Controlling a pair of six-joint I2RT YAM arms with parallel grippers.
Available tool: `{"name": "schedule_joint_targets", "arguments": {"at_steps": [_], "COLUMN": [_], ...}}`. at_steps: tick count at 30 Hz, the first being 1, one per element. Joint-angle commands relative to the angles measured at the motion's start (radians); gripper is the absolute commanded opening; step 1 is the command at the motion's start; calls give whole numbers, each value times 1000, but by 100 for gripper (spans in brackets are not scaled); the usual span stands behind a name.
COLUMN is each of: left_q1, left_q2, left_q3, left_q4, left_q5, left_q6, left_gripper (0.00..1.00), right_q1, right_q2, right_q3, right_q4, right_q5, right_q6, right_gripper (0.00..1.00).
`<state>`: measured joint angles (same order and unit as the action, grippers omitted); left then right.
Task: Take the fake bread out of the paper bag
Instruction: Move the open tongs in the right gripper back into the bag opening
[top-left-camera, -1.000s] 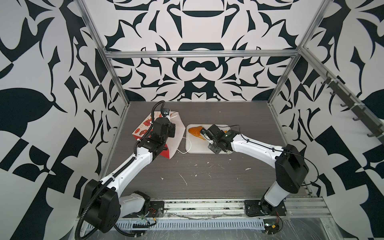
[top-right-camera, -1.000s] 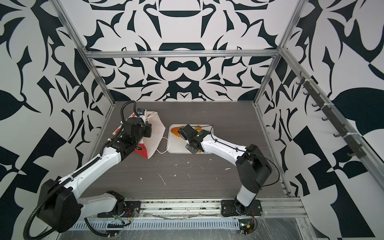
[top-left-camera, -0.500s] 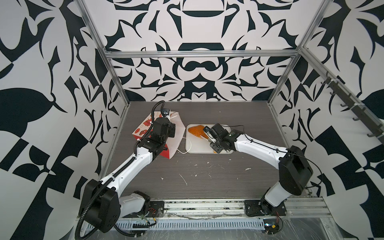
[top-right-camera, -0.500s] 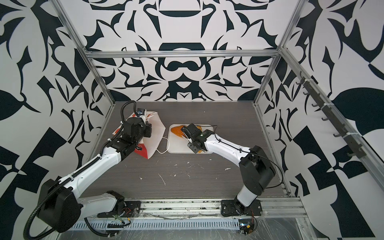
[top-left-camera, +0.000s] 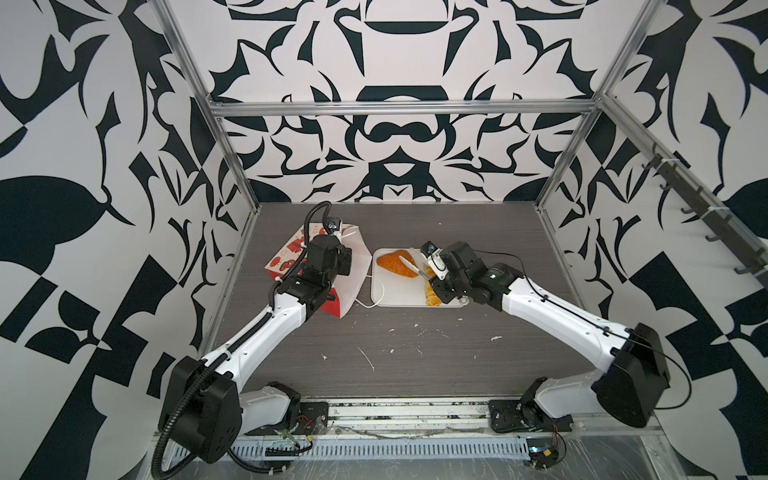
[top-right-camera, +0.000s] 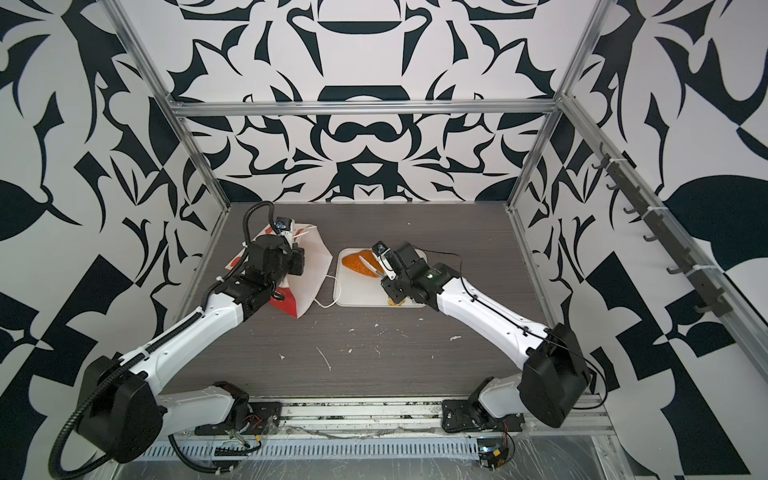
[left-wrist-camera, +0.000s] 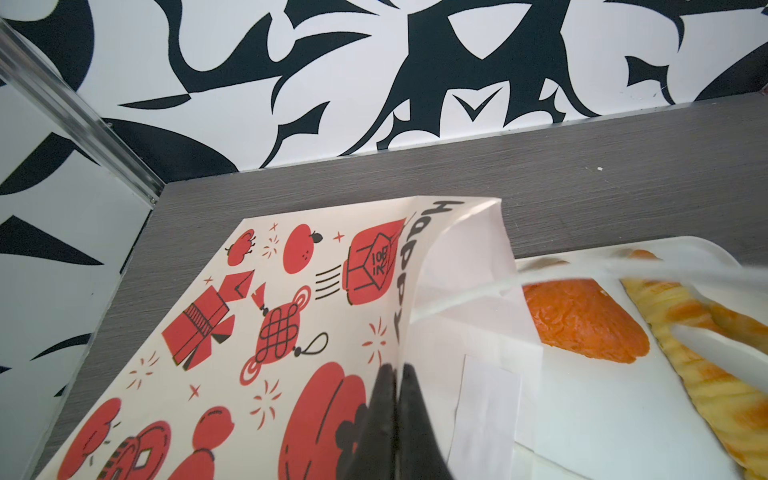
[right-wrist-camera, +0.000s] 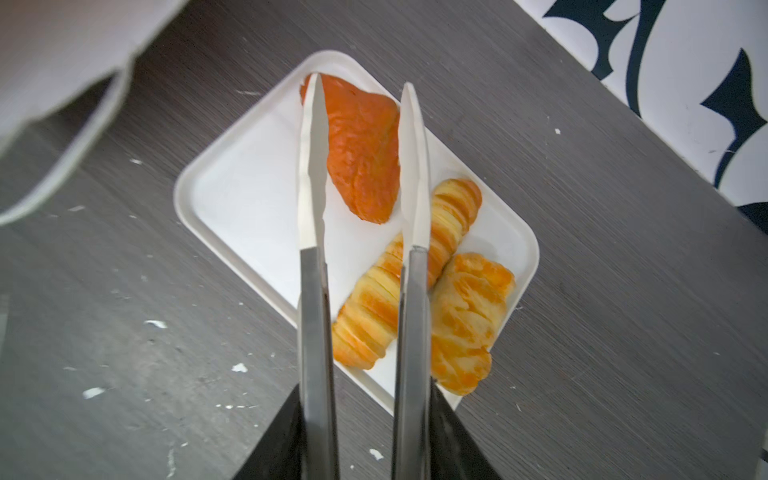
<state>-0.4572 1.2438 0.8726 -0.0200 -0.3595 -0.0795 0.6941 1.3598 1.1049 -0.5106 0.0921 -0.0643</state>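
The left gripper (left-wrist-camera: 397, 370) pinched the red-printed paper bag (left-wrist-camera: 249, 311) at its rim, likely steadying it; the right gripper (right-wrist-camera: 361, 81) held open tongs above the glossy orange triangular toy croissant (right-wrist-camera: 361, 158).

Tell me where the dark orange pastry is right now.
In a top view the dark orange pastry lies on the white tray, at its far left corner, just right of the paper bag.
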Motion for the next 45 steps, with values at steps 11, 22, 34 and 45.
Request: {"name": "schedule_joint_targets", "arguments": {"at_steps": [11, 22, 34, 45], "left_q1": [4, 2, -3, -3], "left_q2": [55, -5, 20, 23], "left_q3": [78, 109, 117, 129], "left_q4": [-53, -161, -183, -186], "left_q5": [91, 194, 238, 273], "left_q6": [41, 194, 287, 325], "left_gripper": [0, 0, 0, 0], "right_q1": [154, 154, 170, 177], "right_q2": [4, 282, 418, 535], "right_q3": [129, 287, 366, 401], "right_q4": [67, 149, 183, 241], "right_q5": [-261, -332, -364, -370], "right_q6": [64, 221, 388, 525], "right_gripper": [34, 32, 32, 39]}}
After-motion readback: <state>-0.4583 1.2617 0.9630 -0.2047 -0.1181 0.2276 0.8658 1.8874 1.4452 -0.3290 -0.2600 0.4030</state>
